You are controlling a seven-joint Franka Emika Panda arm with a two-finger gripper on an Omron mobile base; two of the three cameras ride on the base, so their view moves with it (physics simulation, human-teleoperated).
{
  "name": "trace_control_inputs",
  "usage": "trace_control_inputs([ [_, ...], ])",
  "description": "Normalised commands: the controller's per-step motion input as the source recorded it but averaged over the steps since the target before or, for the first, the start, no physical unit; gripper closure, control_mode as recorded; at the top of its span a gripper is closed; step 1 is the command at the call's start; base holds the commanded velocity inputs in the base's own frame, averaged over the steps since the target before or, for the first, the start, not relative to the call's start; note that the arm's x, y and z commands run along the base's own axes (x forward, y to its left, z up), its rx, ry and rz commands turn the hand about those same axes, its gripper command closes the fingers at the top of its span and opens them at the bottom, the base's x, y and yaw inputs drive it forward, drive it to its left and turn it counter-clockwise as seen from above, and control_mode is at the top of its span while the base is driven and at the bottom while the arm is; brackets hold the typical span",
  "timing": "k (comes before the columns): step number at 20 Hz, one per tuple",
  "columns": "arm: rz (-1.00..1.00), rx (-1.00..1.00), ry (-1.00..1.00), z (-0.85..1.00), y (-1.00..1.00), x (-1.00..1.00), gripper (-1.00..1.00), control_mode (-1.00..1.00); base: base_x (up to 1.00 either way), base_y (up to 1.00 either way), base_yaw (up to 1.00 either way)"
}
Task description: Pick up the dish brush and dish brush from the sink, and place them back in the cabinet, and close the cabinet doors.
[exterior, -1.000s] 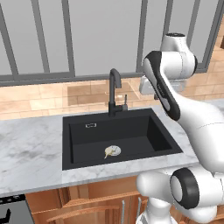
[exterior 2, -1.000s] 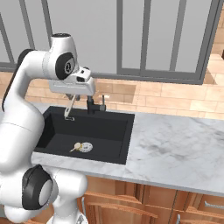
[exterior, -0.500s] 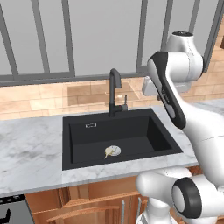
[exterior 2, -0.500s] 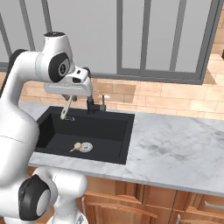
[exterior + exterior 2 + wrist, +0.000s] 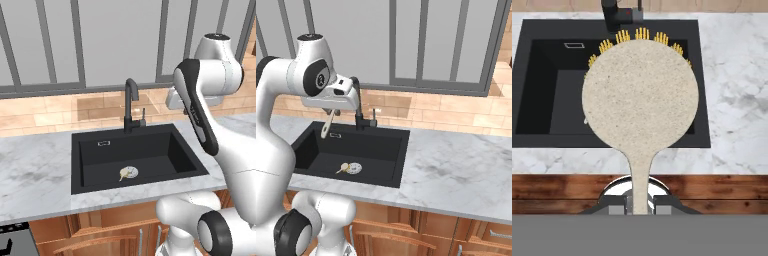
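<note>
My gripper (image 5: 332, 112) is shut on the handle of a tan dish brush (image 5: 327, 126), which is held above the left part of the black sink (image 5: 398, 150). In the hand view that dish brush (image 5: 640, 95) looms large, its handle pinched between the fingertips of the gripper (image 5: 640, 202), yellow bristles showing round its far edge. The other dish brush (image 5: 128, 173), with a round tan head, lies on the floor of the sink (image 5: 76, 165); it is the dish brush (image 5: 351, 168) near the basin's front. The cabinet and its doors are partly in view.
A tall black curved faucet (image 5: 131, 105) stands behind the basin, close to the held brush in the right base view. Grey marble counter (image 5: 456, 165) stretches to the right of the sink. Wooden drawer units (image 5: 100, 230) sit below.
The arm has drawn back and swung a little, carrying the held brush slightly leftward in the right base view. The tan-headed brush in the sink has not moved.
</note>
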Motion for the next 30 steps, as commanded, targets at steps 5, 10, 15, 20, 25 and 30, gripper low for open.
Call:
trace_control_inputs([
  [5,0.00,0.00,-0.02,0.08,0.00,-0.09,1.00,1.00,-0.02,0.00,0.00],
  [10,0.00,0.00,0.00,0.00,0.00,0.00,1.00,1.00,-0.17,0.00,0.00],
  [15,0.00,0.00,0.00,0.00,0.00,0.00,1.00,1.00,-0.23,0.00,-0.13],
  [20,0.00,0.00,0.00,0.00,0.00,0.00,1.00,1.00,-0.27,0.00,-0.19],
  [25,0.00,0.00,0.00,0.00,0.00,0.00,1.00,1.00,-0.37,0.00,-0.22],
  [30,0.00,0.00,0.00,0.00,0.00,0.00,1.00,1.00,-0.29,0.00,-0.29],
])
